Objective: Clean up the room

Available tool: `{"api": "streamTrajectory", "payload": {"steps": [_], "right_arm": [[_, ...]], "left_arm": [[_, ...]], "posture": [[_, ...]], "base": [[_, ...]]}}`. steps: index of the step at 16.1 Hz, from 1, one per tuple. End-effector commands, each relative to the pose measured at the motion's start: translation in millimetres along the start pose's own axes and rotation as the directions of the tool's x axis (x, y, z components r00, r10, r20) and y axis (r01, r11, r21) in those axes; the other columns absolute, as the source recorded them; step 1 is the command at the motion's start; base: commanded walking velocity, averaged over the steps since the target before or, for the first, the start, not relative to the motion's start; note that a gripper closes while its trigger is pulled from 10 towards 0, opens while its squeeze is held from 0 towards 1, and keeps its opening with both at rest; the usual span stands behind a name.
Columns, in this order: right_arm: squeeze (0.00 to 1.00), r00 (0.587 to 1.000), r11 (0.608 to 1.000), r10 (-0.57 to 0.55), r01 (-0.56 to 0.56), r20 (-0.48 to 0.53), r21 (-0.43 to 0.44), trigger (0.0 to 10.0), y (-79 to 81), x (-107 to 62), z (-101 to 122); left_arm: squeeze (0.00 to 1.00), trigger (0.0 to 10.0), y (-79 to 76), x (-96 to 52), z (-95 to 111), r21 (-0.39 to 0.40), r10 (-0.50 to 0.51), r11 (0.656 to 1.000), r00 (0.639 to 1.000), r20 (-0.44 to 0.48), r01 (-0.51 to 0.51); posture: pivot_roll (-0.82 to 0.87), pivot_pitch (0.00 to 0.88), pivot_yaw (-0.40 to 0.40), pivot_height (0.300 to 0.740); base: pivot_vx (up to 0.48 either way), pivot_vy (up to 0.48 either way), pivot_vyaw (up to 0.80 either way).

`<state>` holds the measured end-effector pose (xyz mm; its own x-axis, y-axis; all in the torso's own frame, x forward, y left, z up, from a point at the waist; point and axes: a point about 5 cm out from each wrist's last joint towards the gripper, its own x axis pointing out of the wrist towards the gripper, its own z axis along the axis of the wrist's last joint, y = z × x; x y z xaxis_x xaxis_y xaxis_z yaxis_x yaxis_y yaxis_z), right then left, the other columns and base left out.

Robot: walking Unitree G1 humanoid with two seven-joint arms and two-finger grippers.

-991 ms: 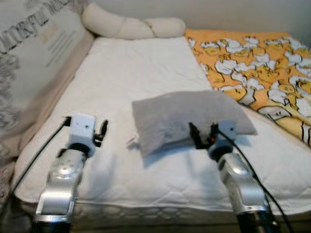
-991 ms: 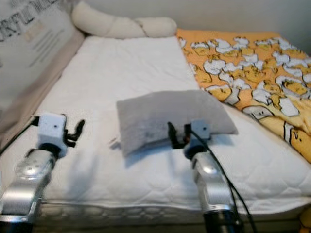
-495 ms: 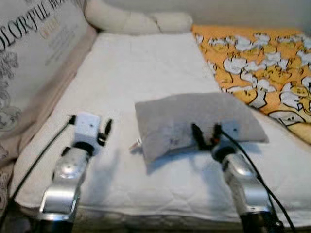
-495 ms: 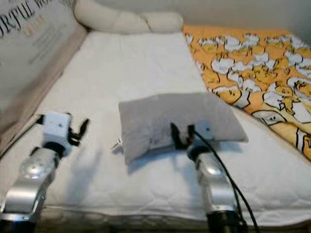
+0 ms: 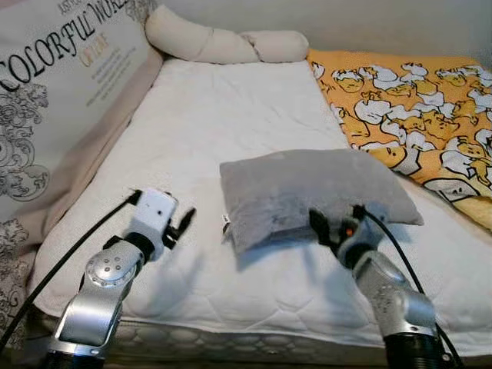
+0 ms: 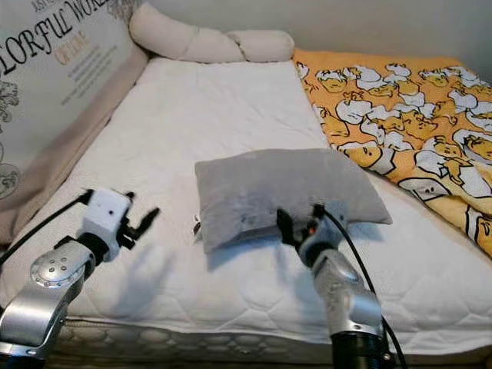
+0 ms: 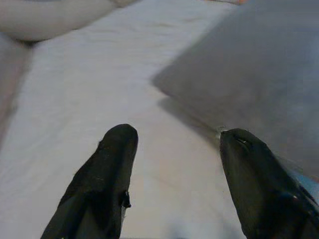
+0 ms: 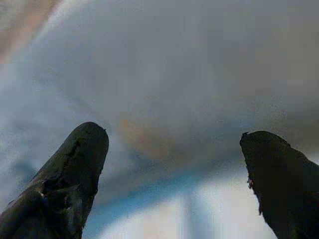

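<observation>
Now a grey pillow lies in the middle of the frame on a white quilted mattress, its long side running across the bed, with a small white tag at its lower left corner. At the lower right of the head views, the right gripper sits at the pillow's near edge, its two black fingers spread apart; in the right wrist view the fingers stand wide with the grey fabric close between and beyond them, so the pincer is released and holds nothing. Whether the tips touch the fabric cannot be told.

At the lower left, the left gripper hovers over bare mattress, just beside the pillow's left end but apart from it. Its fingers are also parted in the left wrist view, with the white sheet between them and the pillow's corner near one fingertip. It grips nothing.

Along the left edge of the frame a large cushion printed with black lettering and ornaments leans against the bed's side. At the upper middle, a long cream bolster lies across the head of the mattress. An orange blanket with a white duck pattern covers the upper right of the frame, its edge near the pillow's far right end.
</observation>
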<state>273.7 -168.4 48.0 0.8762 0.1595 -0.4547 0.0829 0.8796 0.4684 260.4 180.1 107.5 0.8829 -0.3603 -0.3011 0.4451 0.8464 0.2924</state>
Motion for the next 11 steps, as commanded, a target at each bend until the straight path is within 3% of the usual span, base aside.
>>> {"api": "streamTrajectory", "payload": {"steps": [1, 3, 6, 7, 8, 11], "right_arm": [[1.00, 0.999, 0.992, -0.031, 0.035, -0.029, 0.119, 10.0, -5.1, 1.1, -1], [1.00, 0.995, 0.971, -0.092, 0.099, -0.045, 0.217, 10.0, -13.4, -0.3, -3], [1.00, 0.999, 0.904, -0.052, 0.041, 0.015, 0.426, 10.0, -9.0, 10.0, 5], [0.58, 0.998, 0.879, -0.016, -0.013, 0.056, 0.476, 10.0, -2.9, 18.8, 11], [0.00, 0.996, 0.857, 0.014, -0.060, 0.093, 0.512, 10.0, 4.4, 26.7, 18], [0.00, 0.990, 0.823, 0.026, -0.100, 0.139, 0.559, 10.0, 8.0, 43.7, 30]], "left_arm": [[0.00, 10.0, -3.9, -0.2, 7, 0.036, -0.092, 0.995, 0.996, 0.015, 0.091], [0.00, 10.0, -4.7, -3.3, 7, 0.062, -0.146, 0.987, 0.989, 0.007, 0.145], [0.00, 10.0, -6.7, -5.5, 6, 0.087, -0.247, 0.965, 0.969, -0.013, 0.248], [0.00, 10.0, -8.9, -5.6, 4, 0.094, -0.287, 0.953, 0.957, -0.035, 0.289], [0.00, 10.0, -11.1, -6.1, 2, 0.108, -0.327, 0.937, 0.943, -0.055, 0.332], [0.00, 10.0, -7.3, -4.1, 1, 0.119, -0.336, 0.933, 0.940, -0.059, 0.340]], "posture": [[0.01, 0.000, -0.008, 0.740], [0.01, 0.000, -0.005, 0.740], [0.01, 0.000, 0.015, 0.740], [0.01, 0.000, 0.025, 0.740], [0.01, 0.000, 0.025, 0.740], [-0.01, 0.000, 0.044, 0.740]], "base": [[0.000, 0.000, 0.00], [0.000, 0.000, 0.00], [0.000, 0.000, 0.00], [0.000, 0.000, 0.00], [0.000, 0.000, 0.00], [0.000, 0.000, 0.00]]}}
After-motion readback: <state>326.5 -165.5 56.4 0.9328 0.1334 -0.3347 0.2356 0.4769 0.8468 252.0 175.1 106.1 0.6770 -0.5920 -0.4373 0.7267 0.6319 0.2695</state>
